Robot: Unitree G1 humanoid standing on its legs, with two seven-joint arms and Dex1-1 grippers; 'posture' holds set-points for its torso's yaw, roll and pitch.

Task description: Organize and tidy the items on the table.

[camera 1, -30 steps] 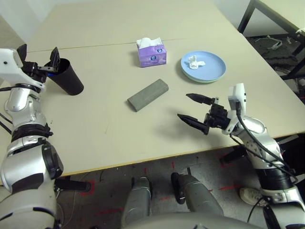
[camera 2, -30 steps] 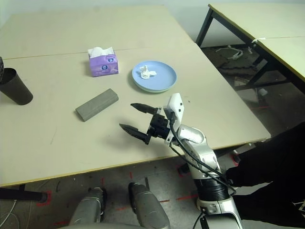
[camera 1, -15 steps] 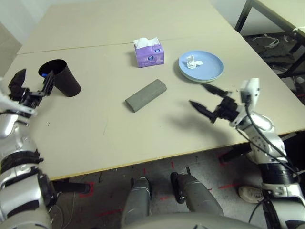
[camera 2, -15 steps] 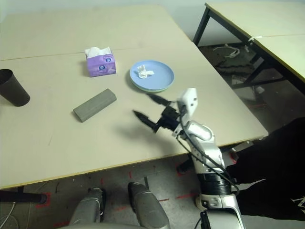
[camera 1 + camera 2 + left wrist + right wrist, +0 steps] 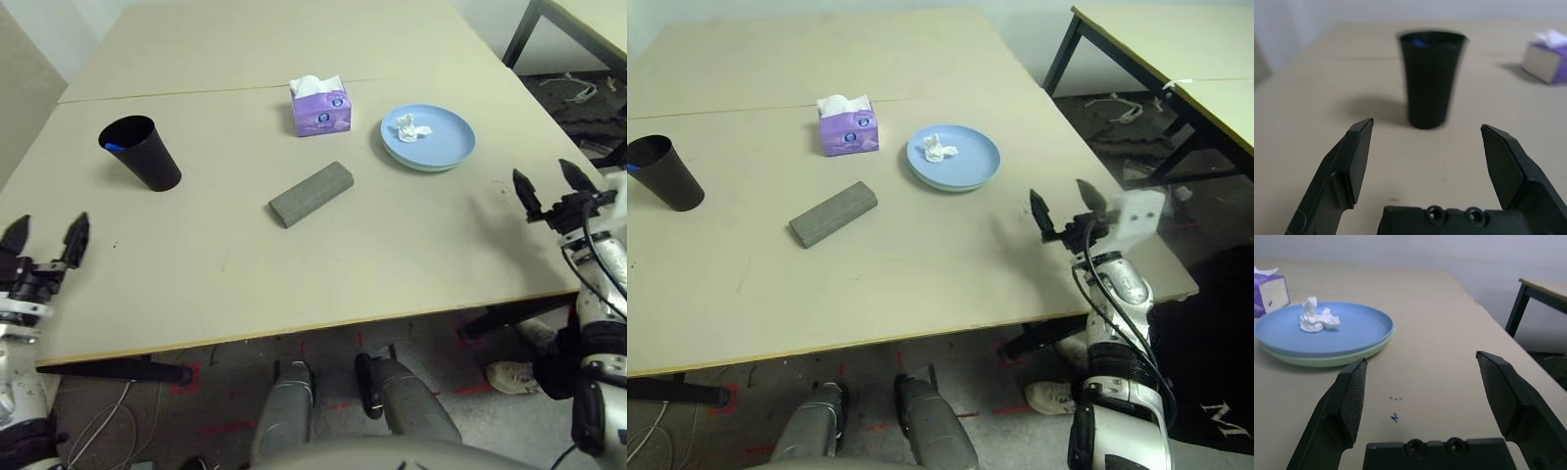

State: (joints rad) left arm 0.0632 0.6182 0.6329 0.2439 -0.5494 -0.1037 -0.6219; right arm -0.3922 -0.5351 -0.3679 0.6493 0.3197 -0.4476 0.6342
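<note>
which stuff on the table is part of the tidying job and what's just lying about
Part of the job:
- black cup with a blue-capped marker inside
- grey oblong case
- blue plate stacked on a green plate
- crumpled white tissue on the blue plate

Just lying about:
- purple tissue box
- smaller table beside it

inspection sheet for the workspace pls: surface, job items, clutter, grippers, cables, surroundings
Surface: beige table, seam across the far part.
Job's things: black cup upright, something blue inside; grey case lying mid-table; crumpled tissue on blue plate, stacked on green plate.
Clutter: purple tissue box.
Grippers: left gripper and right gripper open, empty, at the table's edges.
Cables: black cable along right forearm.
Surroundings: second table, floor clutter.
</note>
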